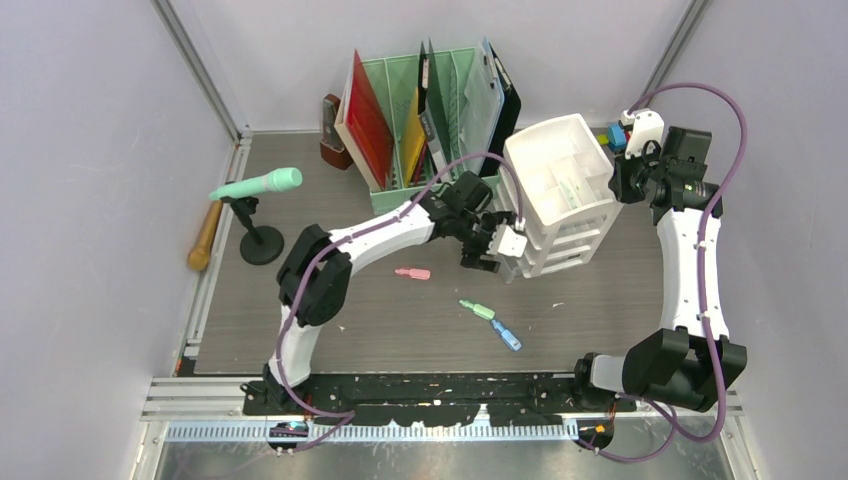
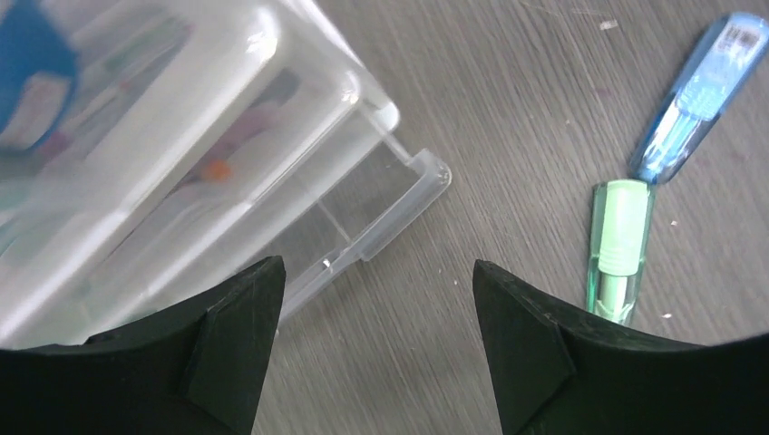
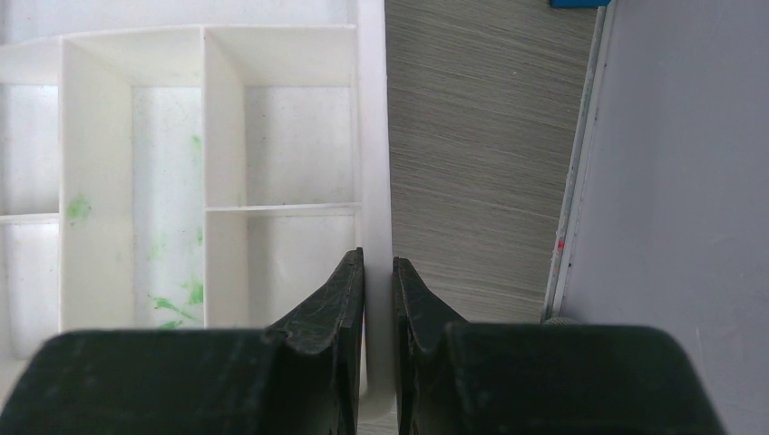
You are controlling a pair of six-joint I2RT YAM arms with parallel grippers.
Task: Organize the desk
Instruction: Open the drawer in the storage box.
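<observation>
The desk takes the middle of the top view, and its grey-brown planks lie between pale walls. At its far side stands a green file rack with red, yellow and dark folders. No writing on them can be read.

Just right of the rack stands a white drawer unit. Its top tray is divided in compartments with green stains on the floor. In the left wrist view the drawers are half clear and blurred, so the coloured things inside cannot be named.

The right gripper is at the right wall of the top tray. Its fingers are narrow and the white wall stands pinched between them.

The left gripper hangs at the front left corner of the unit, near the lowest drawer's lip. Its fingers are wide apart and hold nothing.

A green microphone rests on a black stand at the left. A wooden handle lies at the left rail, and its end is hard to make out.

Three markers lie on the desk: pink, green and blue. The last two almost touch end to end. The blue marker has a small printed label, too fine to read.
</observation>
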